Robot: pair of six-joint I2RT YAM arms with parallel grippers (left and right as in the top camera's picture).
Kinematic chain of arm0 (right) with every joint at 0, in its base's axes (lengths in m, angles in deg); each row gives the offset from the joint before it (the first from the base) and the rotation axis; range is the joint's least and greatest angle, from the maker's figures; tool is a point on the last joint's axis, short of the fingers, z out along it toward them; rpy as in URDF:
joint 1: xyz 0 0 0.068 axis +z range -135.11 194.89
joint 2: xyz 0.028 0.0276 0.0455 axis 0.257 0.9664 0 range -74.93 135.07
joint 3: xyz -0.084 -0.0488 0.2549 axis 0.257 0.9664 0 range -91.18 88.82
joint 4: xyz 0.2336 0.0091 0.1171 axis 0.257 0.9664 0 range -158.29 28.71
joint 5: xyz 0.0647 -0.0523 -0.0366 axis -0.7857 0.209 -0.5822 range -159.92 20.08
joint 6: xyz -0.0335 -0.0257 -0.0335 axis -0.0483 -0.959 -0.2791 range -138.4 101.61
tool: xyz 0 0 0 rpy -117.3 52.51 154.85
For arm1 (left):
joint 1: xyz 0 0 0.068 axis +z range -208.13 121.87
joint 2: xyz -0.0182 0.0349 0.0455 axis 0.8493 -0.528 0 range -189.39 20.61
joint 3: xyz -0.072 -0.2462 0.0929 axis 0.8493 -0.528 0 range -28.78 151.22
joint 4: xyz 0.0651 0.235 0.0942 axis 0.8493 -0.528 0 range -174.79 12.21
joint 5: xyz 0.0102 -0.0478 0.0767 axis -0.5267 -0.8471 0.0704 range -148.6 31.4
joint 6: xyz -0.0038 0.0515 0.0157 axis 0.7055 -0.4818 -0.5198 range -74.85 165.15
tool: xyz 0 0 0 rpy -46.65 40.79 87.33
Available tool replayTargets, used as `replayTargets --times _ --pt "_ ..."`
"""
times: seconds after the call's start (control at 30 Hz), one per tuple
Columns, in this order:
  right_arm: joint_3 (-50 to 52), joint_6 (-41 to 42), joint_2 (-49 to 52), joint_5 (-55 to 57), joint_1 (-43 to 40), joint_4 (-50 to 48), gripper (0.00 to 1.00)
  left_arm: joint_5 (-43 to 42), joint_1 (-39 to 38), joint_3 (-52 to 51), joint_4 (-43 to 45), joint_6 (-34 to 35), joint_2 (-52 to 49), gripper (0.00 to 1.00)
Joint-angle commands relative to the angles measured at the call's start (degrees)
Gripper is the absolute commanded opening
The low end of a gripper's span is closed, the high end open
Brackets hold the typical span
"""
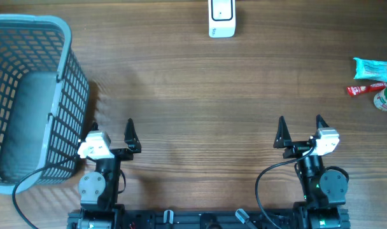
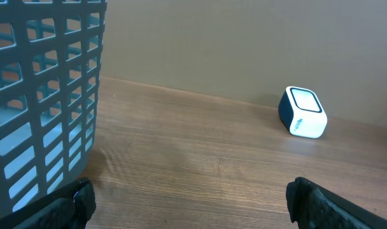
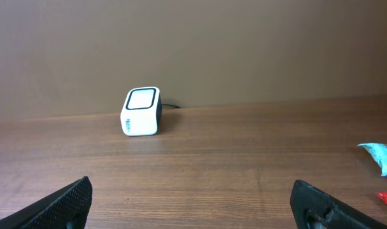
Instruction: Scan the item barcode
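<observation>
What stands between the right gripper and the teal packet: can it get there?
Probably yes: the right gripper is open and empty, with only bare tabletop between it and the teal packet. The red sachet lies close beside the packet and could get nudged.

The basket [image 1: 74, 83] is latticed grey-blue, scanner [image 1: 221, 19] white, packet [image 1: 373, 69] teal, sachet [image 1: 364, 90] red, table [image 1: 193, 95] woodgrain brown.

Wood worktop [image 1: 193, 89]. Basket [image 1: 28, 95] stands right beside the left gripper [image 1: 111, 127], on its left. Scanner [image 1: 221, 19] is far ahead, roughly between the two grippers. Well ahead-right of the right gripper [image 1: 300, 121], bunched together: teal packet [image 1: 373, 69], red sachet [image 1: 362, 89], green-white item [image 1: 386, 100].
</observation>
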Motion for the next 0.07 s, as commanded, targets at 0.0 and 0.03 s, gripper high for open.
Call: replayTargets --times 0.0,0.03 --pt "0.04 -1.14 -0.96 -0.66 0.24 -0.17 1.00 -0.87 -0.22 -0.33 -0.02 -1.11 0.52 1.00" --pt "0.04 -1.14 -0.96 -0.66 0.24 -0.17 1.00 -0.87 -0.22 -0.33 0.00 -1.11 0.52 1.00"
